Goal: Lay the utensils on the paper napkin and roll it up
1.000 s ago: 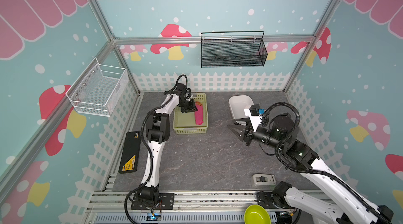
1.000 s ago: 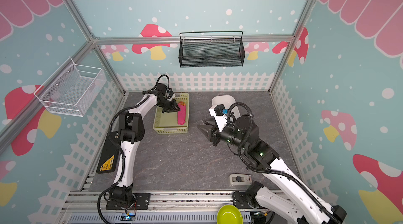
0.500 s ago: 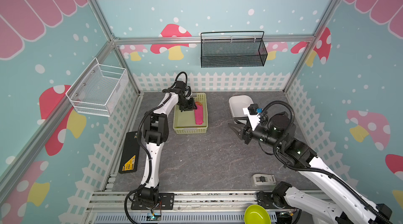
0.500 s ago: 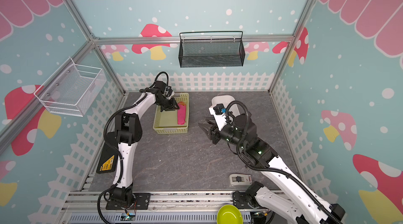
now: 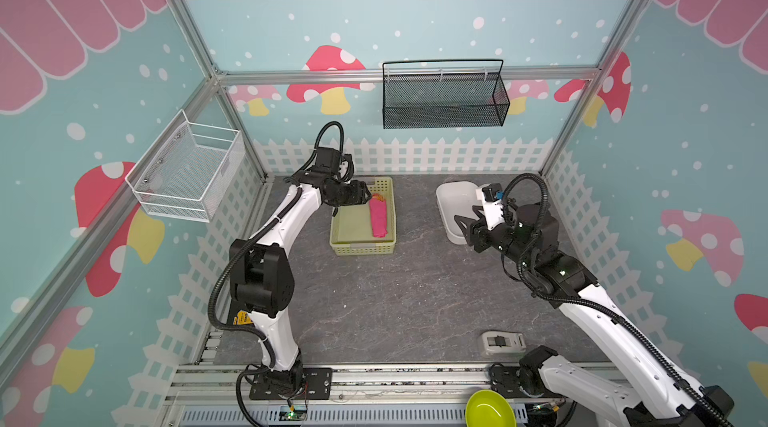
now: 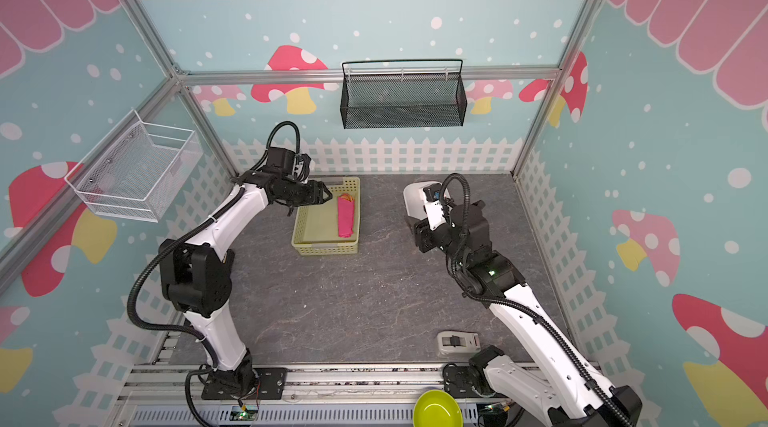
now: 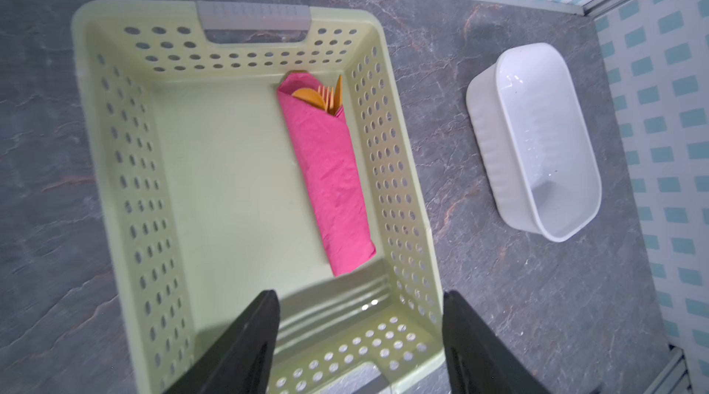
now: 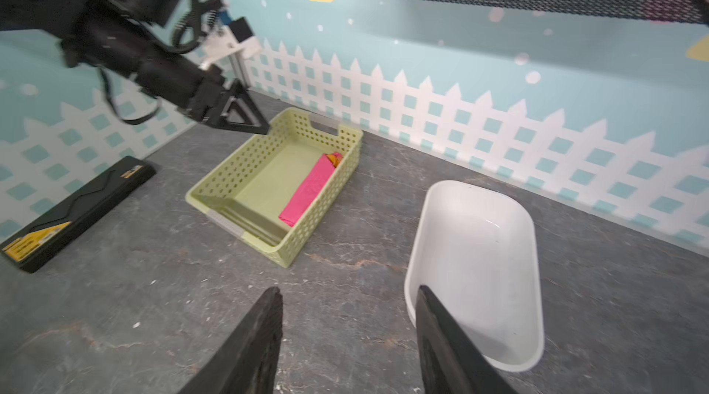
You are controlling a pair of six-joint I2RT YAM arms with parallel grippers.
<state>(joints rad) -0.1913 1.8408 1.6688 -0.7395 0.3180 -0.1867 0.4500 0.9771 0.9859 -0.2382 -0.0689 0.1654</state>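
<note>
Paper napkin (image 7: 330,181): magenta, rolled into a snug tube. It lies flat on the floor of a pale green perforated basket (image 7: 115,150), lengthwise along the wall nearest the white tub (image 7: 498,165)

Utensils (image 7: 322,98): orange, wrapped inside the roll. A spoon bowl, fork tines and a third tip, probably the knife, stick out of the open end, which faces the fence-printed back wall

Left end effector (image 7: 359,298): raised above the basket, jaws wide apart, nothing between them, clear of the roll

Right end effector (image 8: 349,292): above the grey surface (image 8: 153,296) just beside the white tub, jaws apart and holding nothing. Its outline overlaps the tub's rim in the right wrist view, but there is no contact

Also present: black case (image 8: 76,208) with a yellow label, on the surface by the left wall; black mesh basket (image 5: 442,104) hung on the back wall; white wire basket (image 5: 187,179) on the left wall; lime-green bowl (image 5: 490,408) at the front edge; small grey device (image 5: 500,344) on the surface near the right arm's base
</note>
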